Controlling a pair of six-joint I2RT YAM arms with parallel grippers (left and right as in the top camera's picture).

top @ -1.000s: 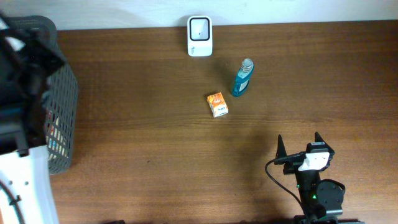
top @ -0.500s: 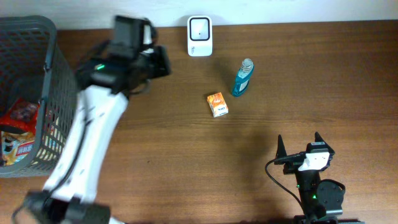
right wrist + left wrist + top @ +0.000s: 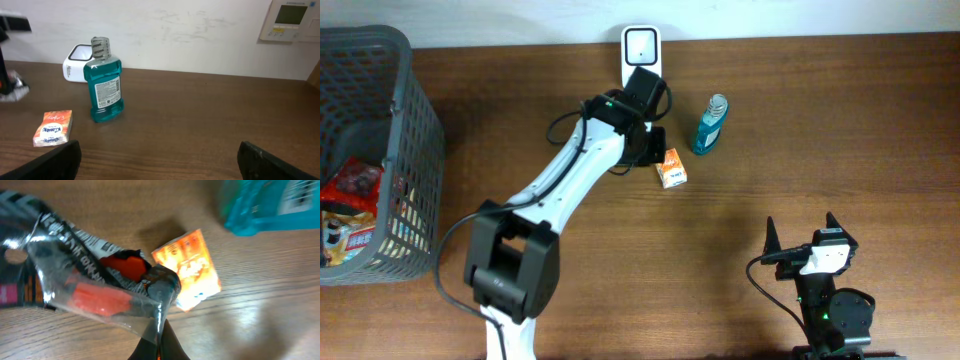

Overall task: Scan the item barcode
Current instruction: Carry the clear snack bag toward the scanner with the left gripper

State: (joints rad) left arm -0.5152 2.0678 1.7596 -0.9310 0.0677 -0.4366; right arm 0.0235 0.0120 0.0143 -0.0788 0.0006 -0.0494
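We hold the shiny packet (image 3: 95, 292) by just its edge in our shut left gripper (image 3: 159, 335), over the orange box (image 3: 670, 168) near the white scanner (image 3: 641, 58), so it may slip or twist and hide its barcode; our right gripper (image 3: 802, 235) sits wide open.

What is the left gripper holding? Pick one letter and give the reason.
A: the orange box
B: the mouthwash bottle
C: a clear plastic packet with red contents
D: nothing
C: the left gripper is shut on the edge of the clear plastic packet, while the orange box and the mouthwash bottle sit on the table, outside its grip.
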